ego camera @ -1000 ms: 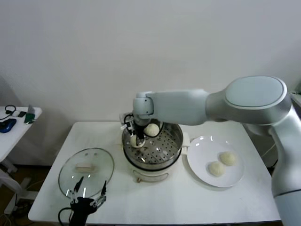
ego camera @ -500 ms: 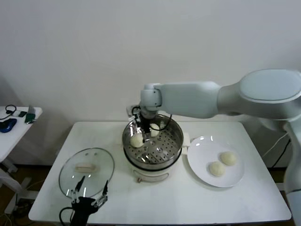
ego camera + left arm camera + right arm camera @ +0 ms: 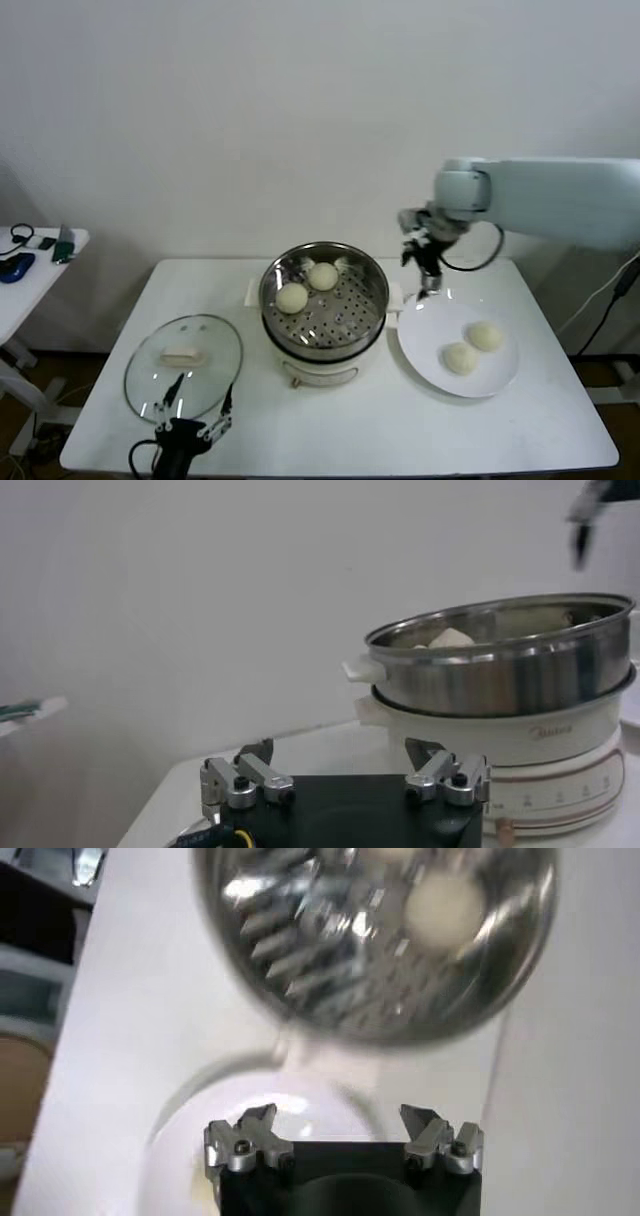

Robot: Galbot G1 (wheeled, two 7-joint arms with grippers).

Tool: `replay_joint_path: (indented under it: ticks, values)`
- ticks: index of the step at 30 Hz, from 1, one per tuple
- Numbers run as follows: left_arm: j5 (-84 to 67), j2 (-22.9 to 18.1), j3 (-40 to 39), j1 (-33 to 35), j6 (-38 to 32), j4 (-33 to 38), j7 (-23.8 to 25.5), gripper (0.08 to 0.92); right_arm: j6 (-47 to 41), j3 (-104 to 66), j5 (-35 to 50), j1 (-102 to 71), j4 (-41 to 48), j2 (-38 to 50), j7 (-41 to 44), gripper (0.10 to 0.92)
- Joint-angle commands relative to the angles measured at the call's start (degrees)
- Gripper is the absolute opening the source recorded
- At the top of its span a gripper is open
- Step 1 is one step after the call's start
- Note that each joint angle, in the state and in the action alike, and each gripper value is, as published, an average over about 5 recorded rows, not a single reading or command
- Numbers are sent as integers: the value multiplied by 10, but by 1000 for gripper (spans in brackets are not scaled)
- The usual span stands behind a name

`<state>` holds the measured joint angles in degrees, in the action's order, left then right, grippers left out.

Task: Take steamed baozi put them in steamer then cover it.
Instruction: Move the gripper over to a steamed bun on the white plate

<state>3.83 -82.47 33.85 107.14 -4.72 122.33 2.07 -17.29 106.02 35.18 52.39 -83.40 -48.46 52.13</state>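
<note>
Right gripper (image 3: 426, 268) has left the steamer (image 3: 324, 300), now above plate (image 3: 458, 342) rim, fingers spread, empty. 2 baozi (image 3: 306, 286) in basket, 2 on plate. Cover (image 3: 184, 365) lies near left gripper (image 3: 187, 415), open w/ nothing held.

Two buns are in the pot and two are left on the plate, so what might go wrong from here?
The two baozi on the plate, one and the other, lie touching, so the open right tool above the plate's far rim might nudge one while grasping the other. The baozi in the steamer sit at its far side; a new one dropped there could land on them. The cover lies close to the left tool at the table's near edge and could be bumped.
</note>
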Motion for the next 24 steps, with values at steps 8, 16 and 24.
replay_joint_path:
  ticks: [8,16,24]
  values:
    - [3,-5,3,2,2,-3,0,823,-7,-78,-145,-189,-11,150,-22,823]
    - [6,-8,5,7,0,-7,-1,823,-7,-179,-186,-300,63,120,-29,823]
    - [7,-11,7,8,1,-7,0,823,-9,-210,-189,-338,97,96,-30,823]
